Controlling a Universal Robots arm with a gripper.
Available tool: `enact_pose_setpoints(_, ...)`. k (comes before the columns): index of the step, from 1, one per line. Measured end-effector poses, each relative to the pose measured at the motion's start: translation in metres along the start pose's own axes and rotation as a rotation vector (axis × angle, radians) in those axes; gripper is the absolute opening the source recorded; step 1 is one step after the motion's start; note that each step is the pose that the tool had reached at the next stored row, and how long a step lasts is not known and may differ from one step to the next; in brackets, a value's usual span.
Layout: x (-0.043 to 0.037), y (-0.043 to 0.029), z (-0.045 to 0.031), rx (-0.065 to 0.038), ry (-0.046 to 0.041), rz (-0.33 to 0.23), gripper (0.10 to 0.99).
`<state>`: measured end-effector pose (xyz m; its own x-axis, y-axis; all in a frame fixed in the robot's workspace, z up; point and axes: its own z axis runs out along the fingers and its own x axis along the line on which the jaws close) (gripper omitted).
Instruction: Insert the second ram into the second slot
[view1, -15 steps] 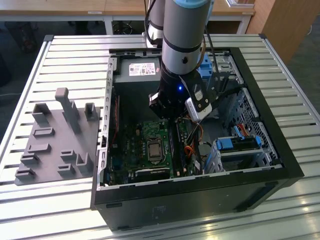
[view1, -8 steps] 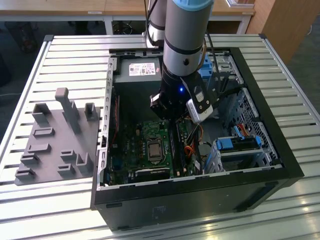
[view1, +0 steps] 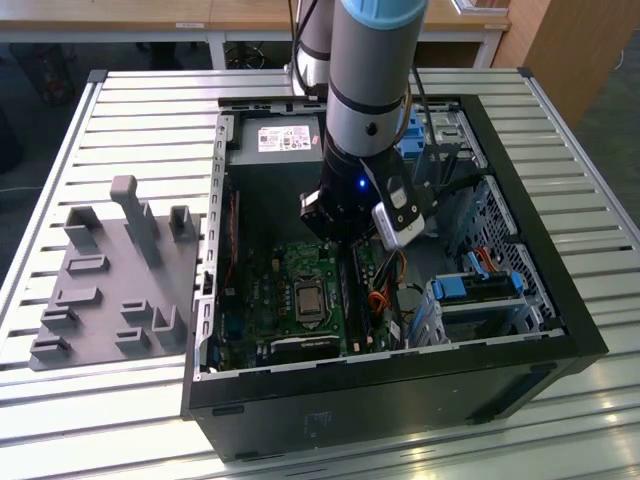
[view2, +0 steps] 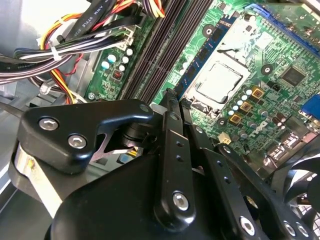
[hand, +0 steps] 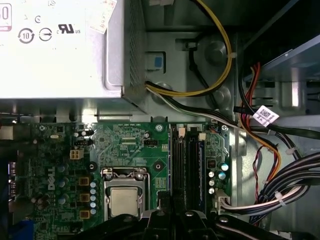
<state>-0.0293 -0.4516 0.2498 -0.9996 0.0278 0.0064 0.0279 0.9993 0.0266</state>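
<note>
The Universal Robots arm (view1: 365, 90) reaches straight down into the open computer case (view1: 400, 375). Its wrist is sunk below the case rim, and a small blue light shows on it. In the second wrist view the pincer (view2: 177, 99) is clenched. Its two black fingers (view2: 171, 107) are drawn together to a narrow tip, and I cannot tell whether anything thin is nipped between them.

Directly beneath that tip run the memory slots (view2: 155, 55), long dark parallel channels on the green motherboard (view1: 290, 290). In the first wrist view the pincer (hand: 167, 201) hovers over the near end of these slots (hand: 187, 160). Dark strips lie in them, but whether the second ram is seated there cannot be told.

Just beside the pincer, on the other side from the cables, is the silver processor socket (hand: 123, 197). Beyond the far end of the slots sits the power supply (hand: 55, 45). It carries a white label with small print and round certification marks too fine to read.

A bundle of black, orange and yellow cables (hand: 295, 175) hangs near the pincer on the slots' outer side. A white barcode tag (hand: 265, 116) is clipped to one lead. Further out on that side are the drive bays with their chunky blue latches (view1: 470, 287).

Well apart from the pincer, outside the case on the exterior view's left, a grey fixture plate (view1: 110, 280) with upright pegs rests on the slatted table (view1: 120, 110).
</note>
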Motion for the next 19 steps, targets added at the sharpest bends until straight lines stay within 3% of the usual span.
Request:
enact_pose_setpoints(8, -0.0006, -0.0049, 0.0033, 0.000, 0.0002, 0.000, 0.137)
enact_pose_setpoints(19, -0.0035, -0.0054, 0.0080, 0.001, 0.0018, 0.000, 0.137)
